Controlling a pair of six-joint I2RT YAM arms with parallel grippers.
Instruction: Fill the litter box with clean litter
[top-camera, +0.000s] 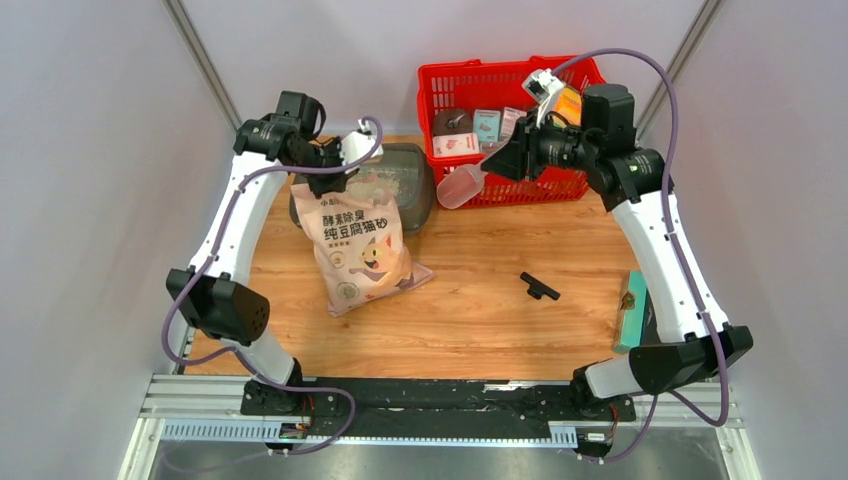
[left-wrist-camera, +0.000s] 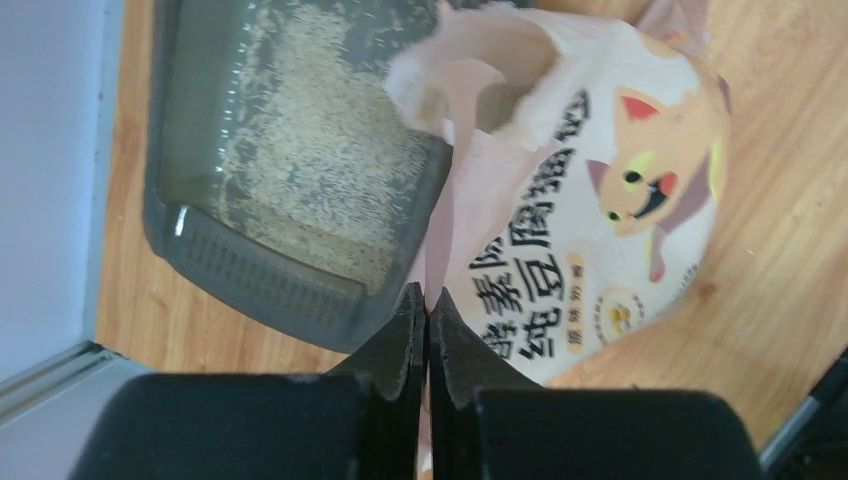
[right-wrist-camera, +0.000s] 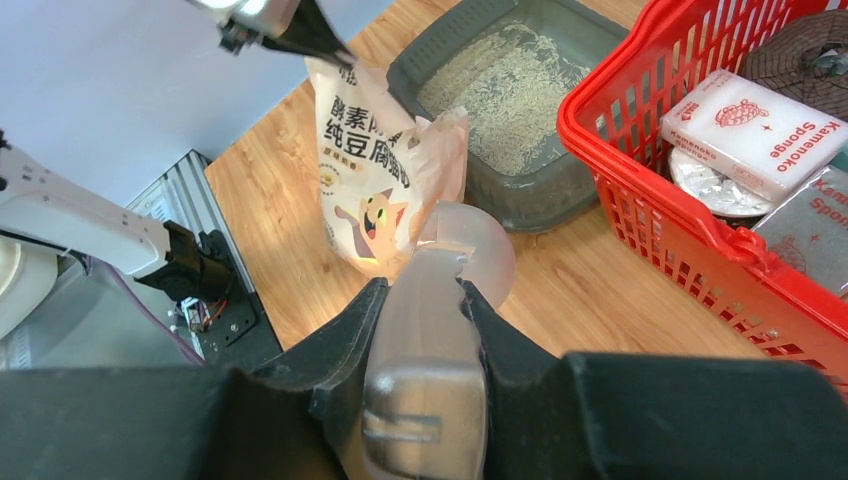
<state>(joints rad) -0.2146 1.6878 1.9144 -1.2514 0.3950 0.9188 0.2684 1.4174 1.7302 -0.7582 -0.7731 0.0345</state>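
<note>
The litter box (right-wrist-camera: 540, 198), a shallow dark grey plastic tray with rounded corners and a ribbed wall, sits at the far side of the wooden table (top-camera: 480, 320), left of centre. A thin, patchy layer of clean litter (left-wrist-camera: 320, 170), pale beige fine granules, covers part of its floor, and bare grey plastic shows around it. Just on the near side of the tray stands the soft, creased litter bag (top-camera: 355, 245), pinkish-cream with a cartoon cat and dark lettering, its crumpled top against the tray's edge. The left gripper (left-wrist-camera: 427, 295) has its black fingers pressed together on a thin fold of the bag's upper edge. To the right of the tray, the right gripper (right-wrist-camera: 420, 290) clamps the handle of a translucent pink scoop (top-camera: 458, 188), whose rounded bowl points left toward the bag. Beyond it is a red mesh basket (top-camera: 478, 66) holding boxed sponges (right-wrist-camera: 750, 125). A small black T-shaped piece (top-camera: 539, 289) lies on the near right of the table, with a teal object (top-camera: 631, 310) at the right edge.
</note>
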